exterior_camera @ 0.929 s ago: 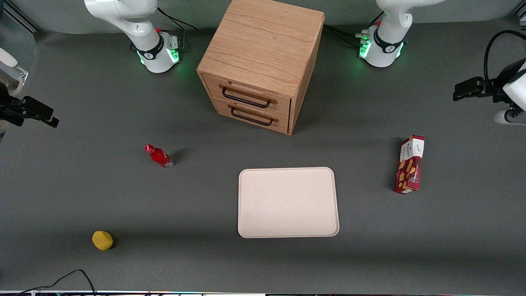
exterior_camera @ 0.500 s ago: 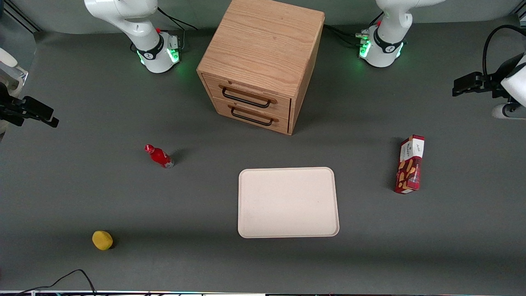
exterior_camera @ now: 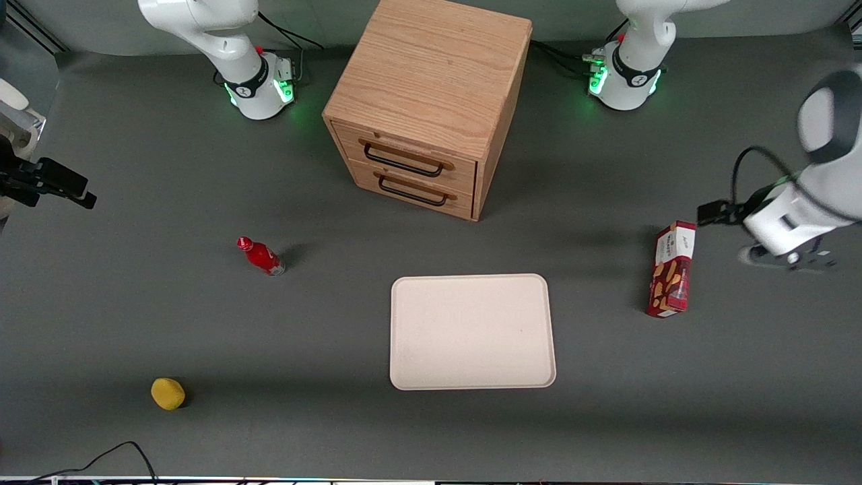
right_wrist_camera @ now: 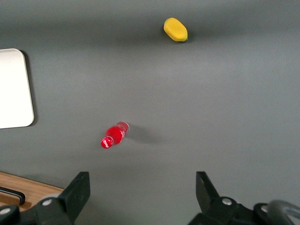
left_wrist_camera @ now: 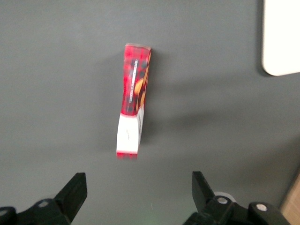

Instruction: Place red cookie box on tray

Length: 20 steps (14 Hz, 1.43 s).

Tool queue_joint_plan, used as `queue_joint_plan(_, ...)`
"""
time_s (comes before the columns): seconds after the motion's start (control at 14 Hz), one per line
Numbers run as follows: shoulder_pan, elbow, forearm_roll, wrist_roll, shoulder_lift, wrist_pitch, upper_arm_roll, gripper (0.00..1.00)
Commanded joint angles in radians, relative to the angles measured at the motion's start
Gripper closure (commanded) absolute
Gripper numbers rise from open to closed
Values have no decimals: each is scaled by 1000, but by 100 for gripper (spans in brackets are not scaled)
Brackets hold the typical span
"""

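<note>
The red cookie box (exterior_camera: 671, 269) rests on a long narrow edge on the grey table, toward the working arm's end, with its white label end farther from the front camera. In the left wrist view the red cookie box (left_wrist_camera: 133, 101) lies apart from my fingers, white end nearest them. My left gripper (exterior_camera: 715, 213) (left_wrist_camera: 137, 180) hangs above the table just beside the box's white end, open, with nothing between its fingers. The cream-white tray (exterior_camera: 471, 330) (left_wrist_camera: 281, 37) lies flat mid-table with nothing on it.
A wooden two-drawer cabinet (exterior_camera: 424, 101) stands farther from the front camera than the tray. A small red bottle (exterior_camera: 261, 256) (right_wrist_camera: 114, 135) and a yellow fruit (exterior_camera: 168, 393) (right_wrist_camera: 175, 29) sit toward the parked arm's end. A black cable (exterior_camera: 121, 451) loops at the near table edge.
My left arm has swung inward and toward the front camera, carrying the open gripper from the table's end to just beside the box's white end. The box and tray have not moved.
</note>
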Motion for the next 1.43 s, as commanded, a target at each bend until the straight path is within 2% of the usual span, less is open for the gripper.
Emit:
queue_joint_plan(0.0,-3,-114,6,66,33,209,13,0)
queue_joint_plan(0.36,-2,-318,9,80,159,696,16,0)
queue_joint_plan(0.43,-2,-331,9,63,179,742,27,39)
queue_joint_plan(0.5,-2,-331,8,64,185,744,35,99)
queue_joint_plan(0.93,0,-284,-6,72,165,663,53,100)
queue_joint_plan(1.07,-2,-183,-11,60,145,492,49,100)
queue_joint_plan(1.21,-8,9,-51,-4,133,224,35,100)
queue_joint_plan(1.36,-11,214,-57,-104,142,-29,-22,100)
